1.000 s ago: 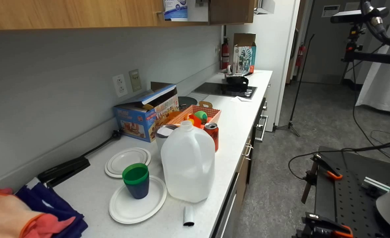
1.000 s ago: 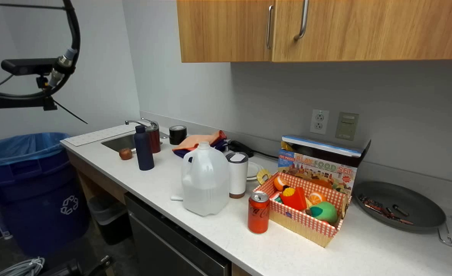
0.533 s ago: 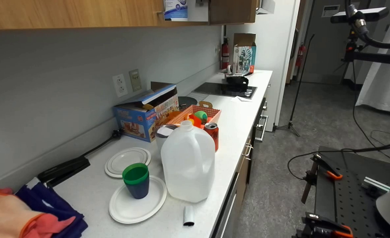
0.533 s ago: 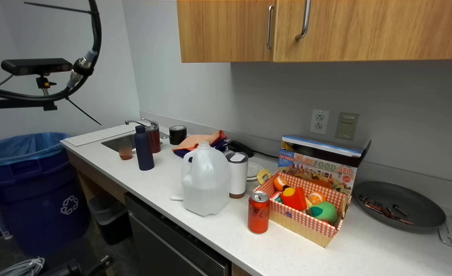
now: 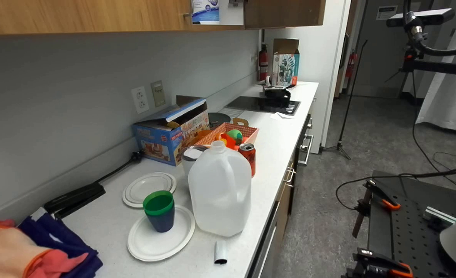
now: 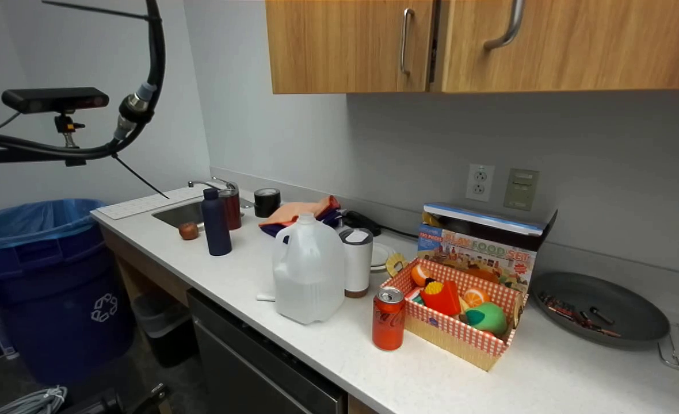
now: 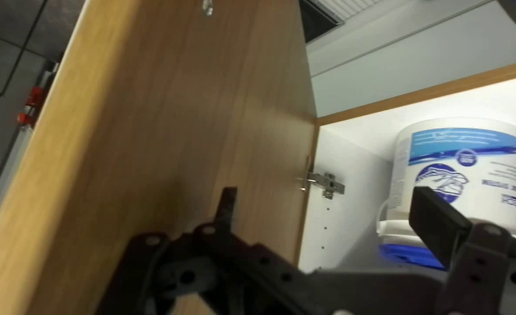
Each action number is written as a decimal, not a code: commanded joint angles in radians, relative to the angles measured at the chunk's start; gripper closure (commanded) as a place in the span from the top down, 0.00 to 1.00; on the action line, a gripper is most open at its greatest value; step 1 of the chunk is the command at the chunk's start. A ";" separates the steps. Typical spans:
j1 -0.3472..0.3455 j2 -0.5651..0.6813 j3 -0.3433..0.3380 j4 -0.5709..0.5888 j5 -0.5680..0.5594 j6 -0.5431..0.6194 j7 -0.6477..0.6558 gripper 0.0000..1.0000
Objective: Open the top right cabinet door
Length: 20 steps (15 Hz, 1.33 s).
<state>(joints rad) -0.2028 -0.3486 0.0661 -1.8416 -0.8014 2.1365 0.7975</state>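
The top right cabinet door (image 5: pixel 284 13) stands swung open, its inner face showing in an exterior view. Its light wood front (image 6: pixel 592 54) with a silver handle (image 6: pixel 511 26) shows in an exterior view, apart from the neighbouring door. In the wrist view the door's brown inner face (image 7: pixel 205 109) fills the left side, with its hinge at the white cabinet wall. My gripper (image 7: pixel 327 197) is open and empty. One finger is in front of the door's inner face, the other in front of the cabinet interior. Whether a finger touches the door cannot be told. Both exterior views miss the gripper.
A white and blue tub (image 7: pixel 468 175) stands inside the cabinet. The neighbouring wood door (image 6: pixel 339 46) is shut. Below, the counter holds a plastic jug (image 6: pixel 309 270), a soda can (image 6: pixel 388 319) and a food basket (image 6: pixel 460 328). A camera (image 6: pixel 54 99) on a stand is near the arm's cables.
The top right door has swung further open; its free edge and handle have moved right in both exterior views where seen. The arm's cable and connector have shifted too. Counter objects are unmoved.
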 commanded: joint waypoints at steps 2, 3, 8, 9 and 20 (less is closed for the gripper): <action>-0.028 -0.030 -0.056 0.007 -0.059 -0.064 0.035 1.00; -0.033 -0.038 -0.069 0.014 -0.060 -0.081 0.033 1.00; -0.076 -0.060 -0.135 0.040 -0.072 -0.100 0.050 1.00; -0.088 -0.060 -0.143 0.049 -0.082 -0.103 0.058 1.00; -0.139 -0.048 -0.173 0.090 -0.274 -0.138 0.233 1.00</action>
<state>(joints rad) -0.3333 -0.4128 -0.1078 -1.7835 -0.9996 2.0276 0.9671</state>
